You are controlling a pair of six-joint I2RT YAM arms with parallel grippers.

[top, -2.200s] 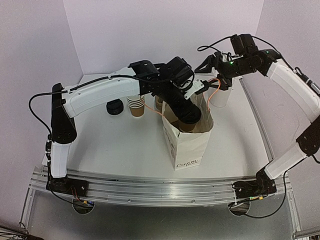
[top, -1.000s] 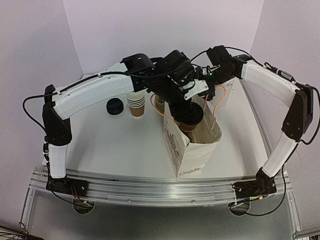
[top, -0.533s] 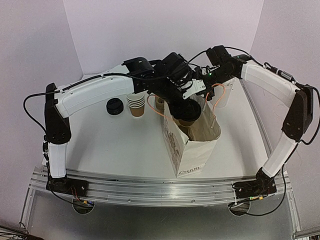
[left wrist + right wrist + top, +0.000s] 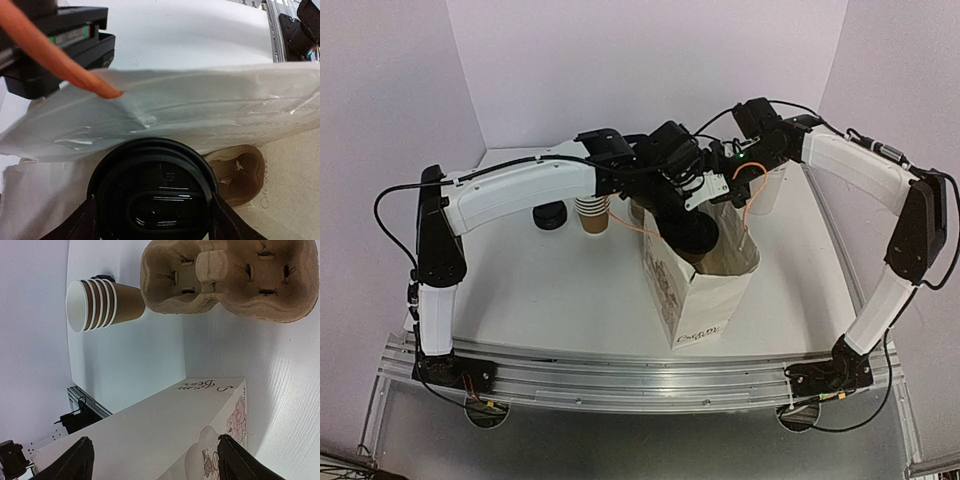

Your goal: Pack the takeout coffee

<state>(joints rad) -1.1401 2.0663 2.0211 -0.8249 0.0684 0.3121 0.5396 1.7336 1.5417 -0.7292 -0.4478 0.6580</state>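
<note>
From above, the left gripper (image 4: 692, 235) hangs at the white paper bag (image 4: 698, 300)'s mouth. Its wrist view shows fingers (image 4: 75, 227) pinching the takeout coffee (image 4: 157, 197), a black-lidded brown paper cup. It should lower straight, clearing the rim at twelve o'clock. The right wrist view shows the right gripper (image 4: 154, 442) spread over the bag.

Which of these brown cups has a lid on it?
The cup held by the left end effector at the bag mouth: it alone is capped in black. The stacked cups are open-topped.
</note>
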